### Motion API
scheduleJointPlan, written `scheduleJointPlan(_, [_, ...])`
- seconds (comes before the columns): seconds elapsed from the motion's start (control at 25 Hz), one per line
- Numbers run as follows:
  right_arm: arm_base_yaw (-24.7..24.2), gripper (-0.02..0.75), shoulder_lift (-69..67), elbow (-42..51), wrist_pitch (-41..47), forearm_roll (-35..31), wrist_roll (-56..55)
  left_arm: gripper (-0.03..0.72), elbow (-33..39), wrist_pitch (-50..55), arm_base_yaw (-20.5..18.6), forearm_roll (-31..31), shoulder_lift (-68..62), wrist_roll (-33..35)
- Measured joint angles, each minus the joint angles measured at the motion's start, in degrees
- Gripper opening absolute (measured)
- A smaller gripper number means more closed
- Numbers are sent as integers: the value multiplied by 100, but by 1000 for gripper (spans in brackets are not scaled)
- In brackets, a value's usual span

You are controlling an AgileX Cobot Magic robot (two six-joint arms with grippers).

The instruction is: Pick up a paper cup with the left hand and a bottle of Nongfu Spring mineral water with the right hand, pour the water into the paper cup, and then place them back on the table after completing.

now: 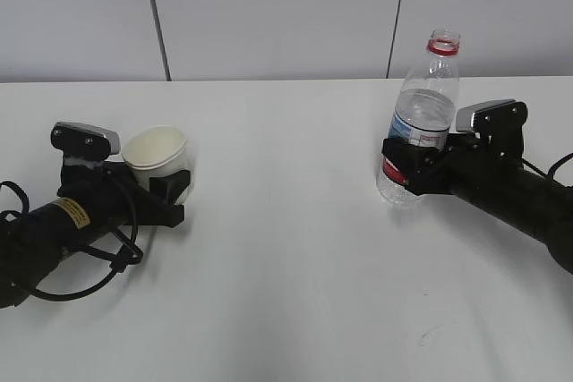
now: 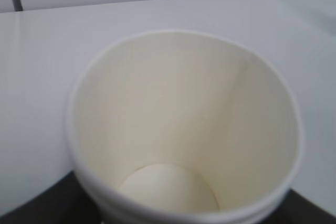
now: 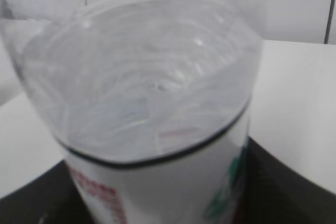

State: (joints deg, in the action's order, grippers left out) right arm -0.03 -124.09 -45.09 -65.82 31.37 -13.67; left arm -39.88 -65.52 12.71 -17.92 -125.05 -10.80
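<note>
Closest to the exterior camera sits the left hand (image 1: 166,199), low on the table (image 1: 286,310), its jaws either side of the paper cup (image 1: 156,151), which stands far to the left of the bottle (image 1: 421,123); whether they press the wall or merely flank it I cannot tell. Its arm carries a yellow label whose print is too small to read. Seen from the left wrist, the cup (image 2: 184,129) is empty and dry inside. I judge it light and easily crushed, so a gentle grip around the lower wall, below the rolled rim, suits it.

Over at the bottle, the right hand (image 1: 414,167) is clenched on the labelled band, with the base at or just above the tabletop and the neck uncapped, leaning slightly. The water (image 3: 152,77) fills it roughly to the shoulder, so it should feel fairly heavy, and the thin smooth plastic may flex or slip. Red and green printing on the white label (image 3: 173,187) is blurred and unreadable
</note>
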Motion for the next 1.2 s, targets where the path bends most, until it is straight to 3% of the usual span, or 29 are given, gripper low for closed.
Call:
scheduleJointPlan(0.44, [0,470,36,0,75,112,154,401,0,-3,0,-309,0,0])
scheduleJointPlan(0.88, [3,470,482,0,927,476,154,384,-5,3,32,-1006,116,-246])
scheduleJointPlan(1.2, [25,470,870,-73,1802,714,143,382,-17,2,448,-1148,179,-305])
